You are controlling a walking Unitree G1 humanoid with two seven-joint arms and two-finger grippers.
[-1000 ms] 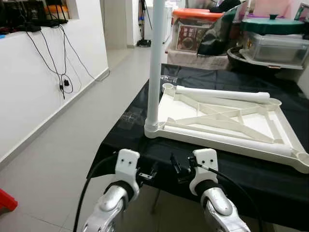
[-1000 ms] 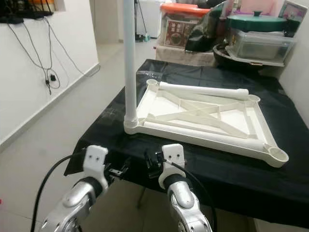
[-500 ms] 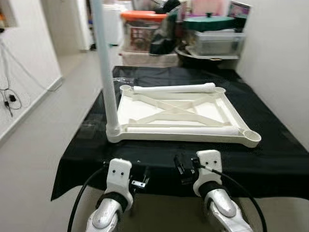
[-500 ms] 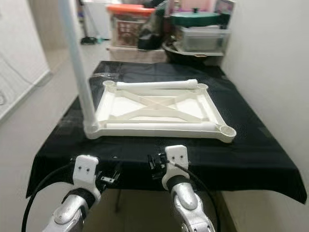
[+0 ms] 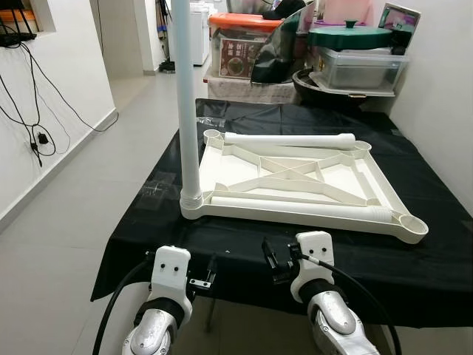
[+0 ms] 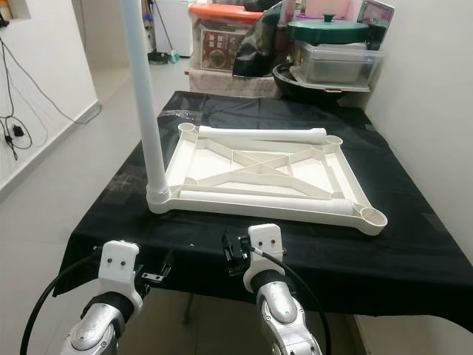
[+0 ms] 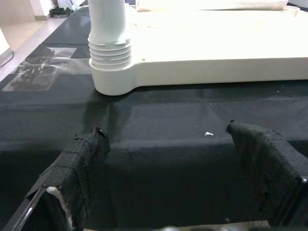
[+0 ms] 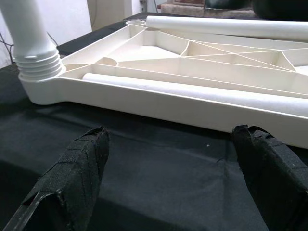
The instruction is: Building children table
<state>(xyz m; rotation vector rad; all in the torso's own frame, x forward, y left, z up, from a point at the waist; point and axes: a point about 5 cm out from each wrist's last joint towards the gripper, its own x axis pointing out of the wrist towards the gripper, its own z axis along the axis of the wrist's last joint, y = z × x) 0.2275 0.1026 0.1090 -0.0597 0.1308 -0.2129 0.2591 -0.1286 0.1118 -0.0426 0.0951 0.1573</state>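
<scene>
The white tabletop [image 5: 295,181] lies upside down on the black-covered bench [image 5: 436,274], ribbed underside up, so its corner sockets face upward and can take legs. One leg [image 5: 185,96] already stands upright in the near left socket. Two loose legs rest inside the frame: one [image 5: 292,138] along the far edge, one [image 5: 295,206] along the near edge, both within easy reach of the empty sockets, such as the near right one [image 5: 411,220].

The left claw [image 7: 173,159] and right claw [image 8: 168,163] hover released and empty at the near edge of the bench, fingers spread, just short of the tabletop. They look poised for picking up the nearer loose leg.

Beyond the far end, a clear plastic box [image 5: 358,69] with a green lid sits stacked among storage; its contents cannot be made out. An orange-lidded bin [image 5: 240,48] stands to its left, holding something with printed packaging.
</scene>
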